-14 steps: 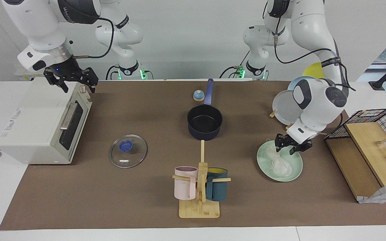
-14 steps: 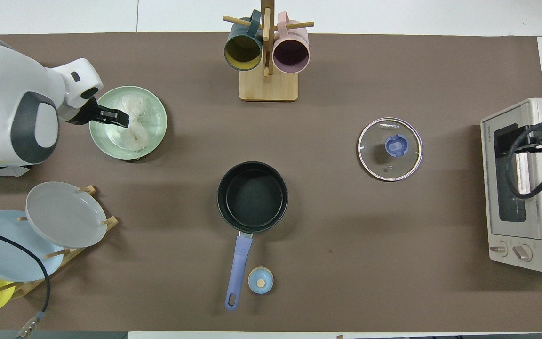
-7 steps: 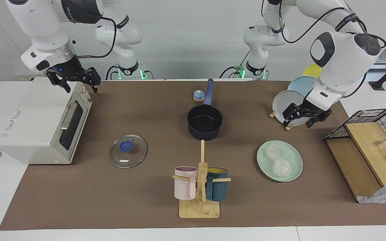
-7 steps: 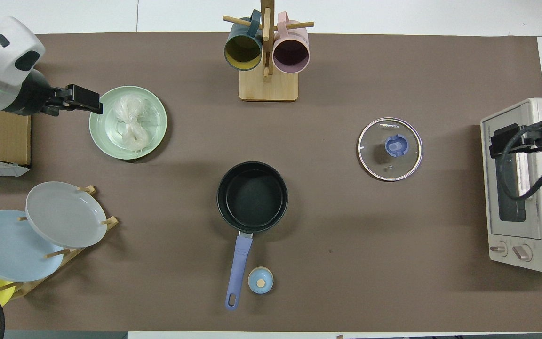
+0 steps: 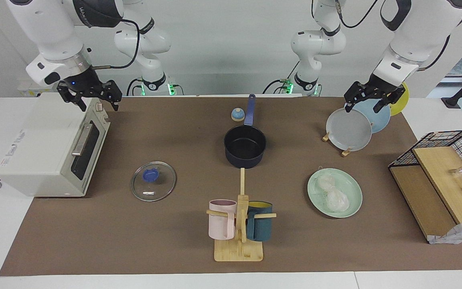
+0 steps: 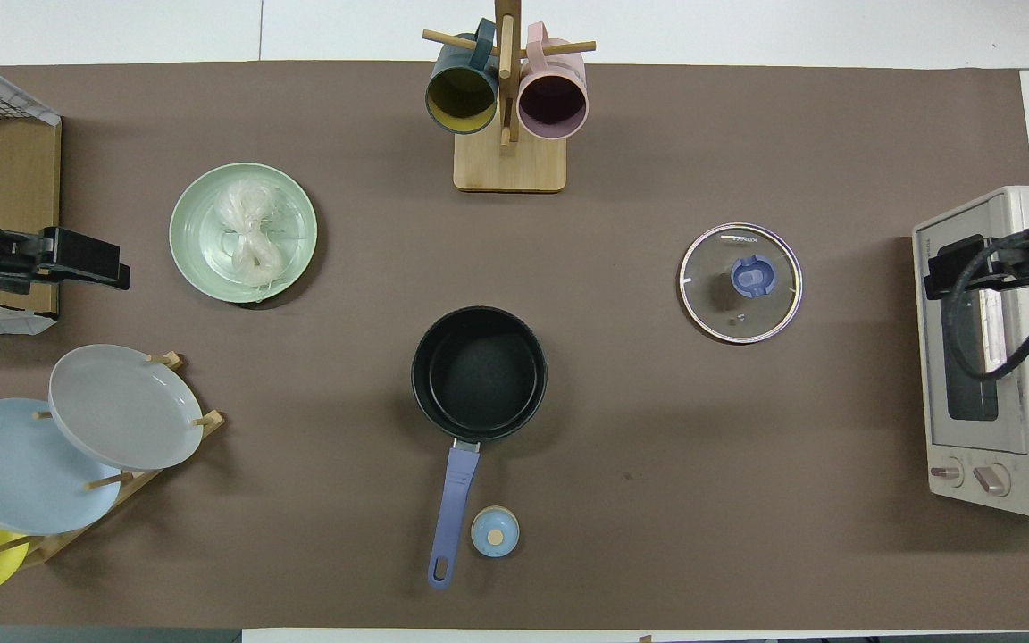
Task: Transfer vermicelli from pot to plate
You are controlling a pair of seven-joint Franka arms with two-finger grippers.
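The vermicelli, a whitish bundle in clear wrap, lies on the mint-green plate, toward the left arm's end of the table. It shows on the plate in the overhead view too. The navy pot with its long blue handle stands empty mid-table. My left gripper is open and empty, raised near the plate rack. My right gripper is open and empty, waiting over the toaster oven.
A toaster oven stands at the right arm's end. A glass lid lies beside it. A mug rack holds a pink and a teal mug. A plate rack, a wire basket and a small blue bell stand around.
My left gripper rose from the mint plate, leaving the vermicelli on it, and moved up toward the plate rack. The right gripper barely shifted.
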